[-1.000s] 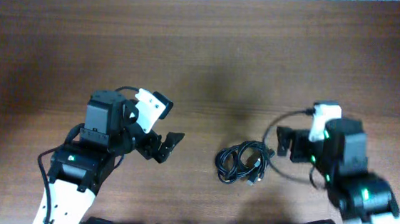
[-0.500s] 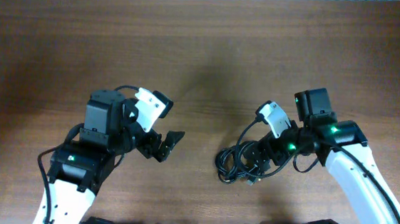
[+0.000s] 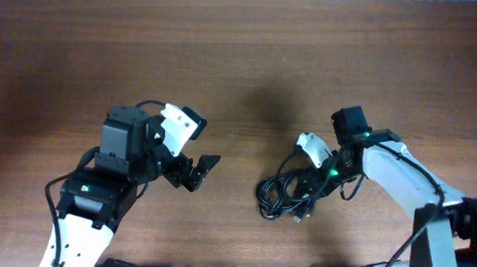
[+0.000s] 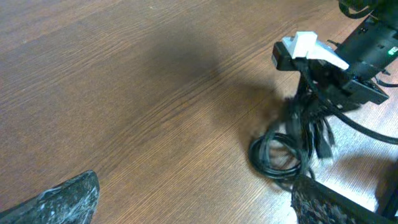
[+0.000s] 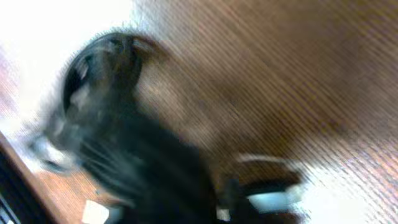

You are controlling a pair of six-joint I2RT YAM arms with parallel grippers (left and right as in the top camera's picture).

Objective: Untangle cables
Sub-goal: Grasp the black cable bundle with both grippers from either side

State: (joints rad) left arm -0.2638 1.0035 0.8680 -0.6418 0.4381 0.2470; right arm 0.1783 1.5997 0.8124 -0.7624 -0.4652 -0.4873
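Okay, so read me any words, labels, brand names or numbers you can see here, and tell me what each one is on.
None can be read.
There is no print on the cables, the table, the white block on the left arm or the white block on the right arm.
The right wrist view is too blurred to read anything.

Thin black cables (image 3: 285,197) in a tangled bunch

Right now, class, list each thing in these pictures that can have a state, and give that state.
cables: tangled in one bunch on the table
left gripper: fingers open, empty, apart from the cables
right gripper: fingers down in the bunch, grip unclear
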